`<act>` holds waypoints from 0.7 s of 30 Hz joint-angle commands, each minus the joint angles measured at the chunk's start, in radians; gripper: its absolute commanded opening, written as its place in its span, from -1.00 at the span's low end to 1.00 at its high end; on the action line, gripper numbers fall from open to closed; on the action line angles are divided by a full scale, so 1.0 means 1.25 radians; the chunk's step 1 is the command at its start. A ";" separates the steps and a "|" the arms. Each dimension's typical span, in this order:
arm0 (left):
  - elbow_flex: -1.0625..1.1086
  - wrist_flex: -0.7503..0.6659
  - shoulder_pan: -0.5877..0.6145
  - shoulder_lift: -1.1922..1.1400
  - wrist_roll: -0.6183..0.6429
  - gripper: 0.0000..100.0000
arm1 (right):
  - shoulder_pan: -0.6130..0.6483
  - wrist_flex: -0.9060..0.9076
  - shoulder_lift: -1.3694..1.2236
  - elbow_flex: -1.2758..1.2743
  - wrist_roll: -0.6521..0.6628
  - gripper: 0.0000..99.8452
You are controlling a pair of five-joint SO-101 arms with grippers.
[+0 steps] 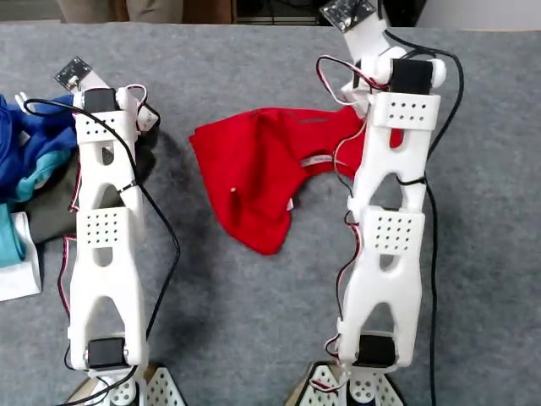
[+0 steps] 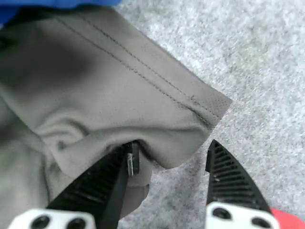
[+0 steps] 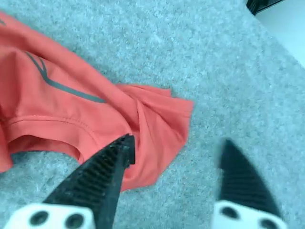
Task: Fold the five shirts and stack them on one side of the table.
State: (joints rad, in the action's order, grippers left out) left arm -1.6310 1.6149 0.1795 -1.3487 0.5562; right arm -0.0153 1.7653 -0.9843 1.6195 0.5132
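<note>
The grey bench (image 1: pixel 254 338) carries a crumpled red shirt (image 1: pixel 254 178) in the upper centre of the high view and a heap of shirts (image 1: pixel 30 139) at the left edge. The left end effector (image 2: pixel 174 148) is partly open, one finger against the grey shirt (image 2: pixel 95 86). The right end effector (image 3: pixel 177 142) hangs released, holding nothing, over the red shirt's edge.

Setting: robotics lab bench. Evidence: white plastic left arm (image 1: pixel 106 254) and right arm (image 1: pixel 389 245) bolted side by side at the edge of a table (image 1: pixel 254 338) covered in grey felt, with bare cables (image 1: pixel 165 245) looped along both
</note>
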 commanded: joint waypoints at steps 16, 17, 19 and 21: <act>-0.027 -0.039 0.010 0.012 -0.001 -0.79 | 0.236 -0.017 0.234 -0.670 -0.244 -0.73; -0.027 -0.039 0.011 0.012 -0.001 -0.79 | 0.241 -0.023 0.234 -0.692 -0.254 -0.72; -0.027 -0.039 0.011 0.012 -0.001 -0.79 | 0.253 -0.028 0.234 -0.722 -0.269 -0.66; -0.027 -0.039 0.011 0.012 -0.001 -0.79 | 0.266 -0.041 0.230 -0.749 -0.282 -0.60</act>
State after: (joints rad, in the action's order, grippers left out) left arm -1.6310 1.5812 0.1795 -1.3487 0.5562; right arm 0.2854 1.7407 -0.7741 0.7250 0.1834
